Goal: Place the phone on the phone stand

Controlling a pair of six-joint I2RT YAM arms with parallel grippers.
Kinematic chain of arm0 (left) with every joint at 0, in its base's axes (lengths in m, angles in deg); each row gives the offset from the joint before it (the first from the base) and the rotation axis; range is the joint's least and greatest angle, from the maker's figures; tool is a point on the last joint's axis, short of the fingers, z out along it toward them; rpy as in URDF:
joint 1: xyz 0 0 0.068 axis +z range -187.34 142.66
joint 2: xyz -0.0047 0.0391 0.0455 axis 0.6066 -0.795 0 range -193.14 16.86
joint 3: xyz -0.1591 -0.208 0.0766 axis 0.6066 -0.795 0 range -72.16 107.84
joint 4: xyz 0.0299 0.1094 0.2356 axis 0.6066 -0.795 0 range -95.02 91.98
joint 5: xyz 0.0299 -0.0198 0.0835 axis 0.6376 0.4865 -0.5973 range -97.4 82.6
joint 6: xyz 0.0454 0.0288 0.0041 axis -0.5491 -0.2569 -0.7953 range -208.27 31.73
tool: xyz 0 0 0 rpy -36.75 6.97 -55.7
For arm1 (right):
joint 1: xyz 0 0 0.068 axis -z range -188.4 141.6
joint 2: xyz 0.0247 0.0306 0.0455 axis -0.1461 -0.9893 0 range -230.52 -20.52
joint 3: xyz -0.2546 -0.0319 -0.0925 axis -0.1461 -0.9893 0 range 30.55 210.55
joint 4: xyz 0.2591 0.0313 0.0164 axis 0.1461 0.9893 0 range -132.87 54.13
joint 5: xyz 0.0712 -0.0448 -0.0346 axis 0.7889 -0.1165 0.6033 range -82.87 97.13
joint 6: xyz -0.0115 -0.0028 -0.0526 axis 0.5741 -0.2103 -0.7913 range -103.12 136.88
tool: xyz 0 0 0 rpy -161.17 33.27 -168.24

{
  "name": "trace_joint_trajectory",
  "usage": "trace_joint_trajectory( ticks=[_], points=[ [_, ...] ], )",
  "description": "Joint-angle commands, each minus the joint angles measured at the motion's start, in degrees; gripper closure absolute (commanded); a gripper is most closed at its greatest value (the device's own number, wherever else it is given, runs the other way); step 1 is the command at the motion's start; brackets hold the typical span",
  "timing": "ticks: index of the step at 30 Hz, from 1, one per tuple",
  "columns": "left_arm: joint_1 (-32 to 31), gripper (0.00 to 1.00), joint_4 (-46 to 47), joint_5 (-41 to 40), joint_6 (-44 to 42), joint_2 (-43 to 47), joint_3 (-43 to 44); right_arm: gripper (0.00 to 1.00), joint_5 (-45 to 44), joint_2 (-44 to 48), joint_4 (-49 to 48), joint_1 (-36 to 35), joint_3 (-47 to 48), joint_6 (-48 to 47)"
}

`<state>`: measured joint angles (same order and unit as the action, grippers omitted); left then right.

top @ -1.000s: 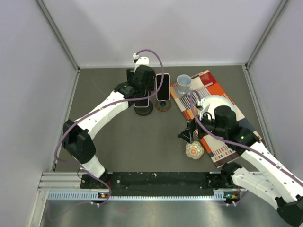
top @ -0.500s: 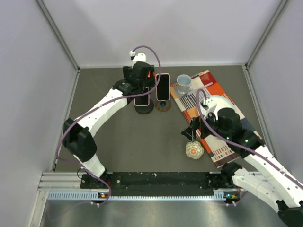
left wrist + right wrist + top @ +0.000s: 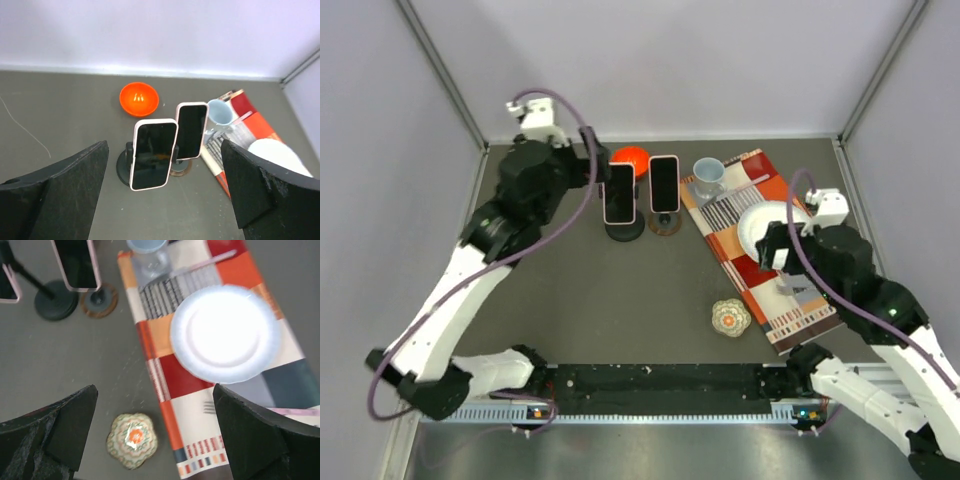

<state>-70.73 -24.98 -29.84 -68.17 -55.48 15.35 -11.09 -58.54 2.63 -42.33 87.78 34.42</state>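
Observation:
A pink-cased phone [image 3: 619, 193] [image 3: 152, 161] leans upright on the black phone stand [image 3: 623, 229] [image 3: 123, 170]. Nothing is touching it. Beside it on the right, a second phone [image 3: 664, 183] [image 3: 191, 130] rests on a brown round stand [image 3: 665, 223]. My left gripper [image 3: 588, 165] [image 3: 165, 210] is raised to the left of the phones. It is open, with nothing between its fingers [image 3: 65, 195]. My right gripper [image 3: 772, 247] [image 3: 155, 440] hovers open and empty over the placemat's near left part.
An orange bowl [image 3: 631, 158] [image 3: 139, 98] sits behind the stands. A patterned placemat [image 3: 790, 300] on the right carries a cup [image 3: 708, 172], a white plate [image 3: 770, 228] [image 3: 225, 332] and cutlery. A small flowered dish [image 3: 730, 317] [image 3: 132, 440] lies left of the mat. Walls enclose the table.
My left gripper opened, let go of the phone on the black stand and pulled back up and to the left. My right arm withdrew from beside the flowered dish toward the plate.

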Motion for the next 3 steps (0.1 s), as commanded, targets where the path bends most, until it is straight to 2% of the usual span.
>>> trace_joint_trajectory(
  ticks=[1,3],
  points=[
    [0.25,0.01,2.00,5.29,-4.36,13.24,-1.90,0.01,-12.97,4.08,4.25,0.54,8.50,-5.05],
    [0.25,0.01,1.65,5.82,-5.85,16.25,-0.76,0.01,-13.25,4.79,3.90,0.54,13.57,-8.03]
  ],
)
